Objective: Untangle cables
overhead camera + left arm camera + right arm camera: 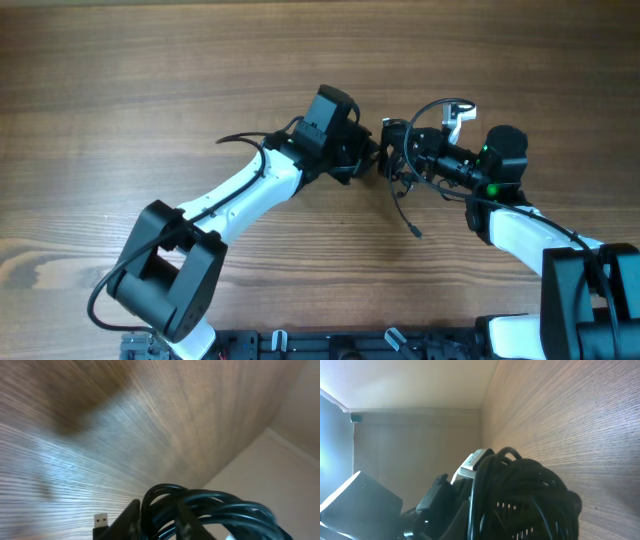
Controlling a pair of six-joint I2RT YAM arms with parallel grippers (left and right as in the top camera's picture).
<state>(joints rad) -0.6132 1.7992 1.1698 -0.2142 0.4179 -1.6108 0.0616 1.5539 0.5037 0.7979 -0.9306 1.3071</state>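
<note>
I've got the cables [400,165] wadded in one tangle. The right gripper [422,160] is clamped tight on one side of it, and the left gripper [371,156] touches the opposite side — its jaws slightly open, though whether they're closing I can't tell.

Overhead evenly lit, sharp; wrist views soft, table [75,485] glaring, cables [530,490] silhouetted.

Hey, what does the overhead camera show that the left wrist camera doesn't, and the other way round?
Only the overhead view: both arms, with the left gripper and right gripper meeting at the tangle, and a loose cable end trailing out of it. Only the left wrist view: a USB plug close up, and a pale wall past the table edge. Both: the cable bundle and the wooden table.
</note>
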